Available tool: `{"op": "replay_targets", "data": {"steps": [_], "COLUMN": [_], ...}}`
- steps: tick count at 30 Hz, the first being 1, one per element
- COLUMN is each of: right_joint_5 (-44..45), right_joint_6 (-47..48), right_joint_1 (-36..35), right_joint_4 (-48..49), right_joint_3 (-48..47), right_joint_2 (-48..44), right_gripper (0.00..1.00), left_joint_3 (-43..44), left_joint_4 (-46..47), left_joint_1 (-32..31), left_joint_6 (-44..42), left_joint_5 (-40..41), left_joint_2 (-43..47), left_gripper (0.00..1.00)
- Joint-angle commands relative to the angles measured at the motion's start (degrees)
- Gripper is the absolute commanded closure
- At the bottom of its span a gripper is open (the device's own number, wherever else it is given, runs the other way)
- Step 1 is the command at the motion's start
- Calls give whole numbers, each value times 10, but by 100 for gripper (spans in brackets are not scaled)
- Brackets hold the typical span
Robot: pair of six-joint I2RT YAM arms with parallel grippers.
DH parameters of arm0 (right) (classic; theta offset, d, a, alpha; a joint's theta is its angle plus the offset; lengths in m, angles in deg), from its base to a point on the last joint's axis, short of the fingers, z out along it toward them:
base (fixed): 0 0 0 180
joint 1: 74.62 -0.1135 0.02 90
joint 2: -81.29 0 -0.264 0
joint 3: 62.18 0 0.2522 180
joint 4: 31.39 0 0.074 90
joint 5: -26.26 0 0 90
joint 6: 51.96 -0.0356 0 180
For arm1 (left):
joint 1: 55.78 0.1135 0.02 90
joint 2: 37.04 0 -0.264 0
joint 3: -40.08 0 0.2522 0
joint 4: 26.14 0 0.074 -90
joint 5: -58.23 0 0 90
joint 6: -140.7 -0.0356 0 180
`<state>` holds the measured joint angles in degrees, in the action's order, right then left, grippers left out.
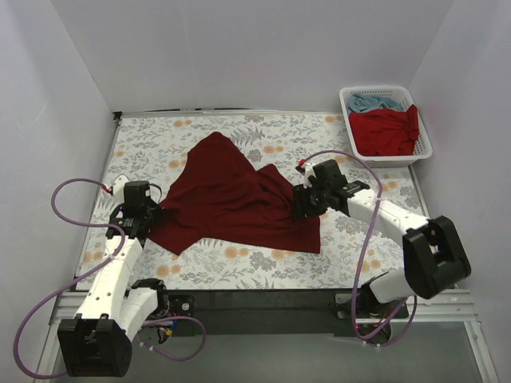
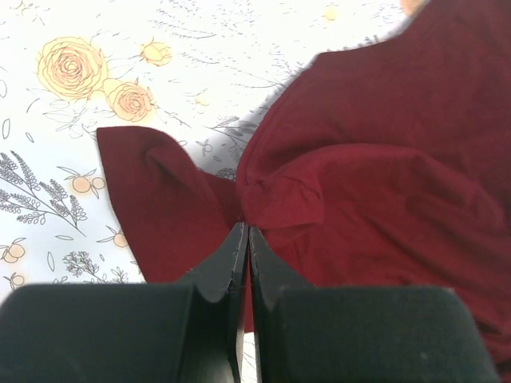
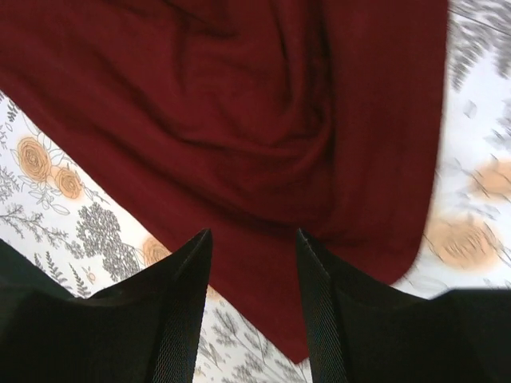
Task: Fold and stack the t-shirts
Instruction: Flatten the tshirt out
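The dark maroon t-shirt point(image 1: 231, 199) lies crumpled across the middle of the floral cloth. My left gripper point(image 1: 153, 211) is at its left edge, shut on a pinch of the maroon cloth point(image 2: 263, 199); its fingertips point(image 2: 246, 233) meet on a fold. My right gripper point(image 1: 302, 203) is at the shirt's right edge, open, with its jaws spread above a maroon corner point(image 3: 263, 271). The brighter red t-shirt point(image 1: 385, 132) and the light blue t-shirt point(image 1: 374, 102) lie in the basket at the back right.
The white lattice basket point(image 1: 423, 148) stands at the back right corner. The floral table cloth point(image 1: 263, 267) covers the table. White walls close in the left, back and right sides. Purple cables loop beside both arms.
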<state>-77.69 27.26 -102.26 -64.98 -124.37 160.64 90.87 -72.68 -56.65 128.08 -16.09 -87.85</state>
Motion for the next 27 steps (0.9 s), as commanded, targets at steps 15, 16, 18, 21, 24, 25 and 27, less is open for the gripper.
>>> {"op": "replay_targets", "data": {"steps": [15, 16, 18, 21, 24, 25, 27], "right_joint_5": [121, 126, 137, 153, 154, 148, 118], "right_joint_6": [-19, -20, -16, -8, 9, 11, 17], "right_joint_1": [73, 93, 123, 151, 158, 157, 153], "right_joint_4": [90, 87, 80, 46, 5, 2, 0], "right_joint_3": [-188, -205, -274, -386, -466, -468, -441], "right_joint_2": [296, 312, 364, 428, 446, 441, 405], "right_gripper": [46, 46, 46, 45, 44, 44, 43], "left_joint_3": [53, 62, 88, 124, 144, 147, 141], "left_joint_4": [50, 57, 63, 75, 81, 83, 86], "left_joint_1": [2, 2, 2, 2, 2, 2, 2], "left_joint_6": [0, -1, 0, -5, -12, -17, -20], "left_joint_5": [30, 27, 21, 8, -10, -14, -22], "left_joint_2": [-142, -169, -200, -255, -300, -308, -323], "left_gripper": [100, 100, 100, 100, 98, 96, 92]}}
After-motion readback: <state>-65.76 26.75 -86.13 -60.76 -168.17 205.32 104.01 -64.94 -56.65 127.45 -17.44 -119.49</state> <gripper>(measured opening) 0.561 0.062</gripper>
